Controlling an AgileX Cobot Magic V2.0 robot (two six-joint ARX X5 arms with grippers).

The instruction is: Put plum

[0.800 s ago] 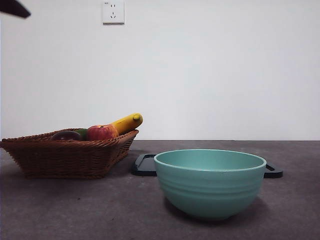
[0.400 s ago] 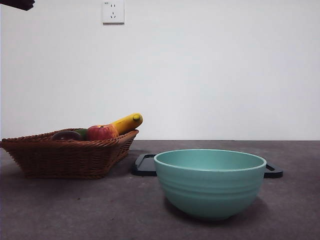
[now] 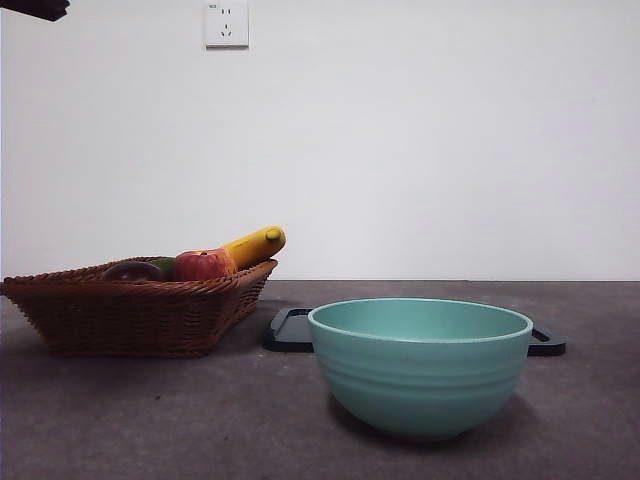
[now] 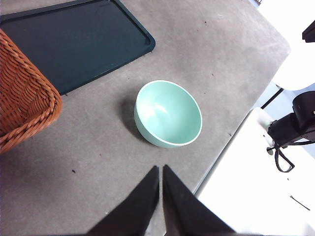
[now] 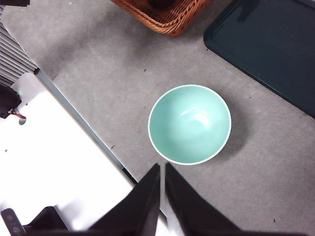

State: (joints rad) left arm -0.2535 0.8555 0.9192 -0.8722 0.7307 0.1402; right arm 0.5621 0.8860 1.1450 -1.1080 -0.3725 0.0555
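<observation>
The plum (image 3: 130, 270) is dark maroon. It lies in the brown wicker basket (image 3: 120, 315) at the left of the front view, with only its top showing over the rim. My left gripper (image 4: 161, 168) hangs high above the table near the teal bowl (image 4: 168, 114), jaws shut on nothing. My right gripper (image 5: 162, 166) is also high above the bowl (image 5: 189, 124), shut and empty. Both are far from the plum. In the left wrist view the plum is hidden, and only a corner of the basket (image 4: 19, 98) shows.
Beside the plum in the basket lie a green fruit (image 3: 163, 265), a red apple (image 3: 203, 265) and a yellow banana (image 3: 255, 243). The teal bowl (image 3: 420, 365) stands front and centre. A dark flat tray (image 3: 290, 330) lies behind it. A black arm tip (image 3: 30, 8) shows at the top left corner.
The black arm tip at the top left corner has drawn up and back, so less of it shows. The fruit, basket and bowl have not moved.
</observation>
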